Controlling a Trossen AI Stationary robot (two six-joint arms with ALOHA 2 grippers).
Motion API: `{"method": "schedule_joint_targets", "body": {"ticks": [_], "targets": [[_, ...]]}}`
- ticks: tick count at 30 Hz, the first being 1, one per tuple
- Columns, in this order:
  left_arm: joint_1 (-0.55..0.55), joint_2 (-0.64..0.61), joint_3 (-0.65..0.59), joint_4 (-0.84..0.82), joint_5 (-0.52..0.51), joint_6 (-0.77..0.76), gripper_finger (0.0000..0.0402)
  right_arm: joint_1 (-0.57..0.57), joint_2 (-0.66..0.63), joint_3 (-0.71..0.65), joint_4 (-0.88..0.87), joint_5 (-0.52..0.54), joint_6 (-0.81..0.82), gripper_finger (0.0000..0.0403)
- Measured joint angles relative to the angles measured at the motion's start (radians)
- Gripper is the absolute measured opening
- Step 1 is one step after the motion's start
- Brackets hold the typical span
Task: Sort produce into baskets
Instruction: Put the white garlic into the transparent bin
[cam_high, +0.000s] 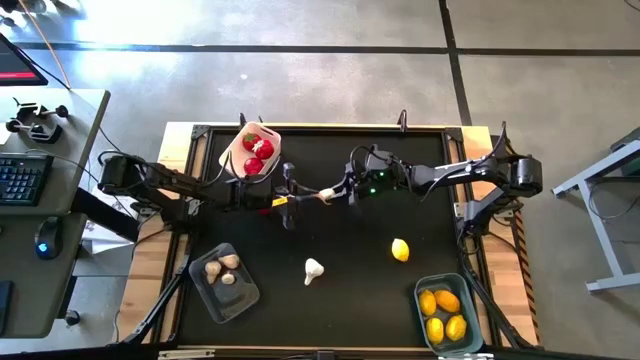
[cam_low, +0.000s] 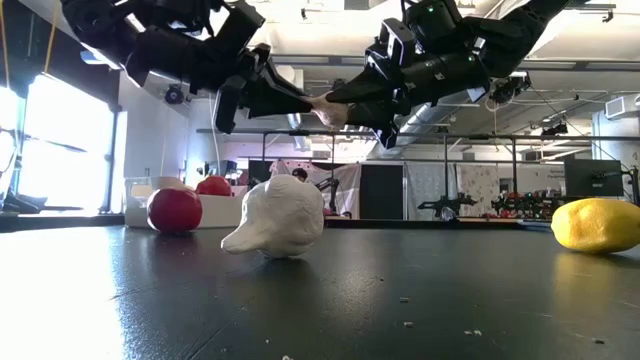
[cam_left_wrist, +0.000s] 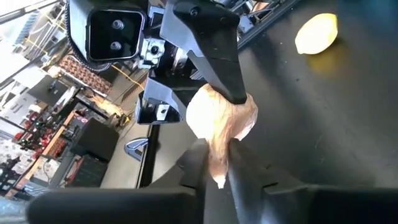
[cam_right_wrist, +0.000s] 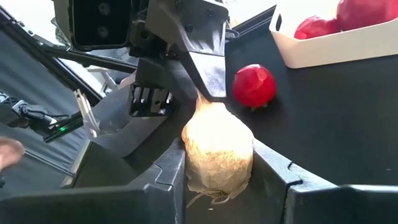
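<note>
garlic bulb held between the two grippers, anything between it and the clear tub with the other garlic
Nothing visible does. The garlic bulb is held in mid-air between the left gripper and right gripper. The clear tub sits toward the table's front left, and only bare mat lies along that path; the loose garlic lies off to the side.

Matt black table (cam_high: 350, 250), papery garlic bulb (cam_right_wrist: 217, 152)
</note>
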Motion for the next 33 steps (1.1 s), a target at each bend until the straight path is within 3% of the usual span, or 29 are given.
{"method": "schedule_joint_targets", "body": {"ticks": [5, 13, 19, 26, 29, 33], "targets": [[0.0, 0.0, 0.0, 0.0, 0.001, 0.008, 0.0006, 0.001, 0.0, 0.0, -0.001, 0.009, -0.037, 0.0136], [0.002, -0.019, 0.0, -0.039, 0.007, 0.005, 0.0002, 0.001, 0.0, 0.008, -0.002, 0.024, -0.045, 0.0254], [0.002, -0.082, 0.0, -0.126, 0.008, -0.003, 0.0001, 0.001, 0.0, 0.044, -0.004, 0.023, -0.108, 0.0289], [0.0, -0.292, 0.003, -0.412, 0.066, -0.127, 0.0001, -0.008, 0.0, 0.083, -0.051, 0.023, -0.184, 0.0291], [-0.02, -0.394, 0.042, -0.61, 0.134, -0.241, 0.0, -0.008, 0.0, 0.085, -0.056, 0.033, -0.203, 0.0291], [-0.107, -0.483, 0.118, -0.886, 0.137, -0.349, 0.0, -0.008, 0.0, 0.085, -0.074, 0.042, -0.224, 0.0291]]}}
